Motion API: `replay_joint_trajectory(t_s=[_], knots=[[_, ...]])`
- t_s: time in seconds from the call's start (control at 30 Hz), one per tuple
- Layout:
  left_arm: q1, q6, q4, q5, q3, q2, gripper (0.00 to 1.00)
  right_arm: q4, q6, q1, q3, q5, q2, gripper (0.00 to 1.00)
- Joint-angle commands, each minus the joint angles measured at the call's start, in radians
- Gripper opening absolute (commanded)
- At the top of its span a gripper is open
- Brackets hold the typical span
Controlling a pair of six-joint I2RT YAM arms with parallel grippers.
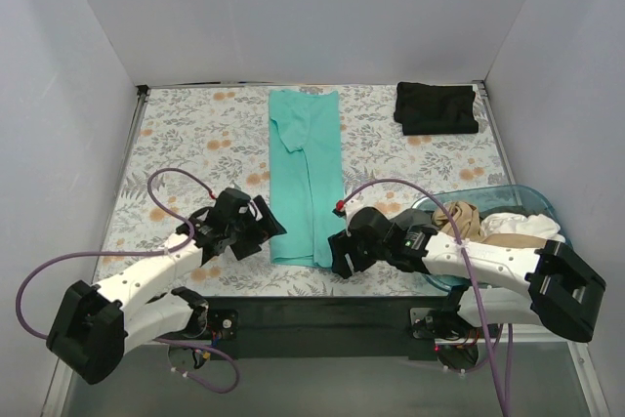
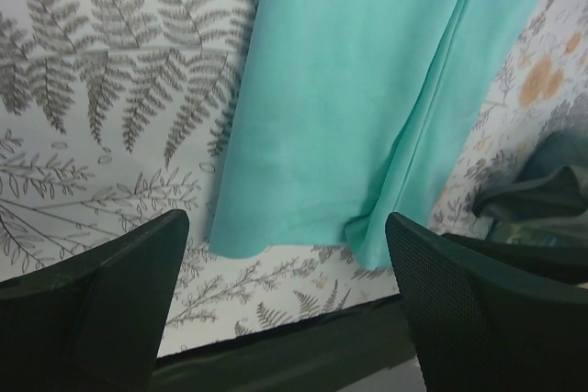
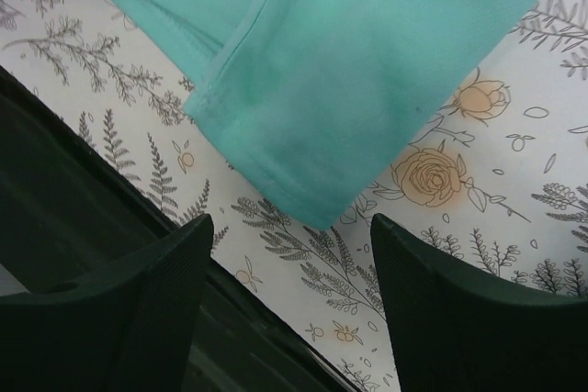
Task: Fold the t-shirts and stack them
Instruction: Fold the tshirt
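A bright teal t-shirt (image 1: pixel 306 175) lies folded into a long narrow strip down the middle of the table. Its near hem shows in the left wrist view (image 2: pixel 358 107) and its near right corner in the right wrist view (image 3: pixel 349 61). My left gripper (image 1: pixel 271 227) is open and empty just left of the shirt's near left corner. My right gripper (image 1: pixel 337 253) is open and empty just beside the near right corner. A folded black t-shirt (image 1: pixel 436 107) lies at the far right. Tan (image 1: pixel 461 218) and white (image 1: pixel 520 227) shirts sit in the basket.
A translucent blue plastic basket (image 1: pixel 535 198) stands at the near right, beside the right arm. The floral tablecloth (image 1: pixel 195 144) covers the table. The table's dark front edge (image 1: pixel 293 290) runs just below both grippers. White walls close in the left, far and right sides.
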Motion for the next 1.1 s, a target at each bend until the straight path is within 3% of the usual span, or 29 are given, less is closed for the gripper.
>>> replay_joint_trajectory(t_s=[0.0, 0.13, 0.27, 0.37, 0.4, 0.63, 0.8, 0.9, 1.07], knots=[[-0.03, -0.059, 0.004, 0.064, -0.045, -0.048, 0.86, 0.005, -0.033, -0.007, -0.009, -0.107, 0.015, 0.74], [-0.05, -0.056, 0.011, 0.074, -0.06, 0.012, 0.71, 0.009, -0.031, -0.007, -0.019, -0.086, 0.035, 0.68], [-0.056, -0.065, 0.037, 0.068, -0.057, 0.078, 0.45, 0.015, -0.03, -0.012, -0.015, -0.052, 0.058, 0.64], [-0.064, -0.067, 0.05, 0.072, -0.066, 0.11, 0.36, 0.017, -0.033, -0.018, -0.012, -0.05, 0.075, 0.61], [-0.063, -0.065, 0.05, 0.071, -0.068, 0.117, 0.27, 0.017, -0.031, -0.018, -0.01, -0.017, 0.081, 0.61], [-0.066, -0.062, 0.03, 0.061, -0.071, 0.143, 0.0, 0.025, -0.019, -0.032, -0.007, -0.018, 0.138, 0.47], [-0.066, -0.055, 0.016, 0.057, -0.063, 0.127, 0.0, 0.031, -0.017, -0.033, -0.007, 0.003, 0.164, 0.26], [-0.066, -0.052, 0.008, 0.068, -0.054, 0.107, 0.0, 0.032, -0.025, -0.033, -0.006, 0.005, 0.17, 0.07], [-0.064, -0.039, 0.01, 0.061, -0.016, 0.083, 0.0, 0.035, -0.037, -0.033, 0.005, 0.036, 0.136, 0.01]])
